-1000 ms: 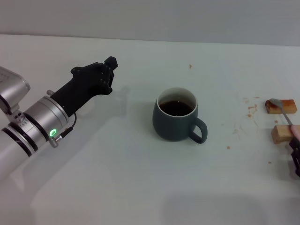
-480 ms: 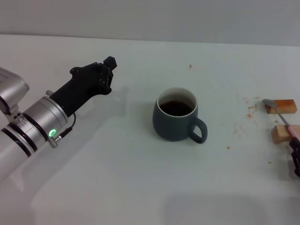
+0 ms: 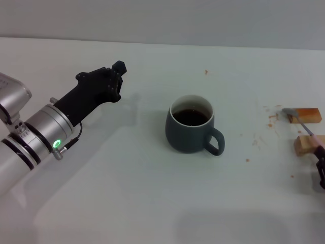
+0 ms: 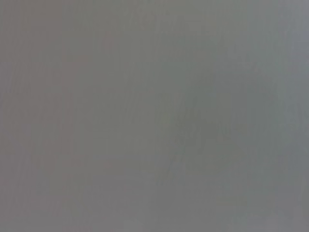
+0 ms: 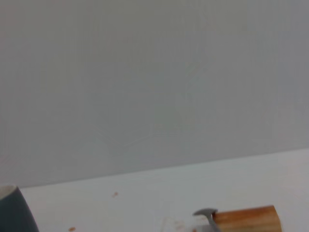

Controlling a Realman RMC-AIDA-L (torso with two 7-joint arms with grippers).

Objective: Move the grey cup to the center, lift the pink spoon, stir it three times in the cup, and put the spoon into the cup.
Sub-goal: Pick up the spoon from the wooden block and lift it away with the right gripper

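The grey cup (image 3: 192, 124) stands upright near the middle of the white worktop (image 3: 152, 203), dark liquid inside and its handle turned toward the robot's right, so the centering step looks done. At the right edge the right gripper (image 3: 320, 163) grasps the pink spoon (image 3: 303, 126) by its pink handle end; only a sliver of the gripper shows, so the grip is judged rather than plainly seen. The spoon slants up and away from the fingers, its metal bowl raised beside the farther of the two wooden blocks (image 3: 304, 115), well apart from the cup. Holding the far handle end keeps the bowl free to dip into the liquid. The left gripper (image 3: 114, 76) hangs over bare worktop left of the cup, idle, and its fingers are shut on nothing.
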